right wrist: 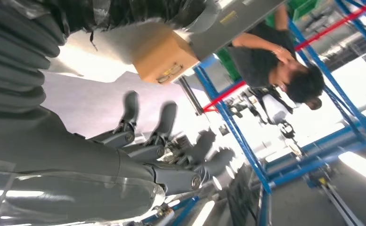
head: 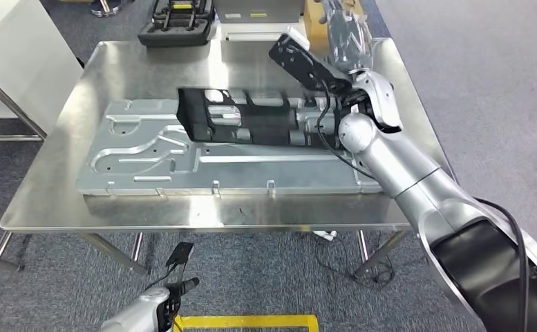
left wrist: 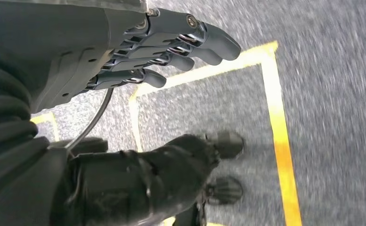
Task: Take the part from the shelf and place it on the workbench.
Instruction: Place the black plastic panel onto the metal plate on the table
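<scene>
part point(head: 241, 117): the black bracket-looking thing is already down on the desk, lying on top of a big stamped metal panel point(head: 155, 155), long axis running side to side across the desk.
which way from the hand: right hand point(head: 352, 97) is at the part's right-hand end, right up against it as far as I can see, so the part stretches away to the robot's left from there.
right hand state: honestly can't tell if it's gripping or letting go; in the wrist view the fingers point(right wrist: 164, 120) look fairly straight and spread.
left hand point(left wrist: 171, 47): hanging low by the floor with its yellow tape lines point(left wrist: 280, 127), fingers straight, holding nothing. Way further from the part.
desk point(head: 44, 207): steel top, part sits mid-desk.
around: black case point(head: 175, 24) at the far edge, cardboard box point(head: 315, 21) behind the hand, plus a person point(right wrist: 275, 56) by blue racking point(right wrist: 237, 132).
in the way: I reckon the cable point(head: 327, 131) by the wrist could snag.
</scene>
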`<state>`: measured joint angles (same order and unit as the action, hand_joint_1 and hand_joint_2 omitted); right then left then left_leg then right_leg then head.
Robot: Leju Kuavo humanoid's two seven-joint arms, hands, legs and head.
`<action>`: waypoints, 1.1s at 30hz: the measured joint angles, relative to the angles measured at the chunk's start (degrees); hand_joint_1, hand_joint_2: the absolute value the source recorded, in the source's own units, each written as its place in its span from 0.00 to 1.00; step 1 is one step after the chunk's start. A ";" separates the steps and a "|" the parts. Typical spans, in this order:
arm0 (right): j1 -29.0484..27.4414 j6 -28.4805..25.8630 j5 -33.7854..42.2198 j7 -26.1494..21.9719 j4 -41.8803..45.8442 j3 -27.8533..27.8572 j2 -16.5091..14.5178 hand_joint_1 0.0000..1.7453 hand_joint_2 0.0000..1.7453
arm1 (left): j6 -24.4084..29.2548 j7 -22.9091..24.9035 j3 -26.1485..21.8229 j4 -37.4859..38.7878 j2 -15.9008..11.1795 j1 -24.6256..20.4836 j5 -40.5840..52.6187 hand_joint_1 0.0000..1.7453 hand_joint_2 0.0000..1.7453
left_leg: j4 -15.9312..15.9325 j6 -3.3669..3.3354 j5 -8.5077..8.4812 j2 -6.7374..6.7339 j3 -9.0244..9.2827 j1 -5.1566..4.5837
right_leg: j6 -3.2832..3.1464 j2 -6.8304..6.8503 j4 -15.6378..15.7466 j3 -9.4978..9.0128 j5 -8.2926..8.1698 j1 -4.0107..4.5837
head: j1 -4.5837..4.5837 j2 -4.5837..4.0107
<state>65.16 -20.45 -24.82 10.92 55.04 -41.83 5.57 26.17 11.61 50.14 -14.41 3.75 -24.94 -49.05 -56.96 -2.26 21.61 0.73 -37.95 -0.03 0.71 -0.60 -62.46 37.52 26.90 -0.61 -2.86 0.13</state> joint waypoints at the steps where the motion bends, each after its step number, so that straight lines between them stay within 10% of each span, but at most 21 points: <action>1: 0.07 0.44 0.04 0.32 -1.24 -0.08 -0.05 0.00 0.00 | 0.21 0.16 0.00 0.03 0.01 -0.02 -0.04 0.00 0.00 | 0.17 -0.16 -0.04 -0.03 0.16 0.01 | 0.11 0.06 -3.01 1.44 1.52 -0.05 | 0.00 0.00; 4: 0.02 1.17 0.08 1.49 -5.02 -0.52 -0.31 0.00 0.00 | 0.50 0.61 0.00 0.10 0.03 0.16 -0.59 0.00 0.00 | -0.03 -0.49 0.15 0.01 0.19 0.04 | 0.51 0.09 -11.60 6.01 4.07 -0.19 | 0.01 0.00; 9: 0.83 1.19 0.08 2.22 -9.28 -0.89 -0.97 0.00 0.00 | 0.48 1.38 0.00 0.29 0.03 0.33 -0.97 0.00 0.00 | -1.74 0.47 1.28 0.25 -0.19 -0.02 | 0.62 0.36 0.89 0.56 -2.59 -0.57 | -0.02 0.00; 14: 1.40 1.14 0.08 2.22 -11.86 -0.95 -1.77 0.00 0.00 | 0.50 2.01 0.00 0.42 -0.01 0.32 -1.29 0.00 0.00 | -2.83 1.84 2.00 0.14 -0.80 0.06 | -0.86 0.21 2.46 -0.26 -2.98 -0.42 | -0.20 0.00; 18: 1.69 0.91 0.20 1.34 -12.84 -0.95 -2.75 0.00 0.00 | 1.43 3.52 0.00 0.58 -0.07 0.34 -0.95 0.00 0.00 | -14.57 3.00 7.53 -0.06 -6.32 0.40 | -1.56 0.22 2.69 -0.48 -3.08 -0.56 | -0.52 0.00; 20: 1.69 0.87 0.26 1.15 -13.23 -0.96 -3.19 0.00 0.00 | 1.74 3.90 0.00 0.69 -0.08 0.50 -0.75 0.00 0.00 | -17.01 3.10 7.47 -0.08 -7.75 0.50 | -1.60 0.21 2.65 -0.50 -3.05 -0.50 | -0.52 0.00; 25: 2.16 0.75 0.25 0.50 -13.84 -1.05 -4.13 0.00 0.00 | 2.03 4.10 0.00 0.86 -0.22 0.29 -0.13 0.00 0.00 | -2.33 2.07 1.19 0.02 -0.44 0.19 | -1.21 0.04 2.66 -0.45 -3.07 -0.31 | -0.48 0.00; 29: 2.29 0.75 0.13 -0.63 -14.07 -1.51 -4.74 0.00 0.00 | 3.40 4.57 0.00 1.03 -0.46 0.19 0.00 0.00 0.00 | -0.87 1.10 0.67 -0.03 0.04 0.15 | -0.13 0.04 2.72 -0.27 -2.79 -0.34 | -0.42 0.00; 33: 2.22 0.82 -0.08 -1.88 -13.61 -1.74 -5.46 0.00 0.00 | 6.12 4.47 0.00 1.08 -0.50 0.25 -0.16 0.00 0.00 | -0.09 -0.05 -0.09 -0.25 0.19 0.23 | 0.24 0.21 -7.53 3.51 3.96 -0.31 | -0.13 0.00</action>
<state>67.38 -19.63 -24.90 9.04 41.42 -43.57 0.11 32.29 16.08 50.14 -13.33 3.26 -24.69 -49.21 -57.05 -2.31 21.52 0.48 -37.75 0.20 0.95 -0.40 -69.98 41.02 30.87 -0.92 -2.99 0.13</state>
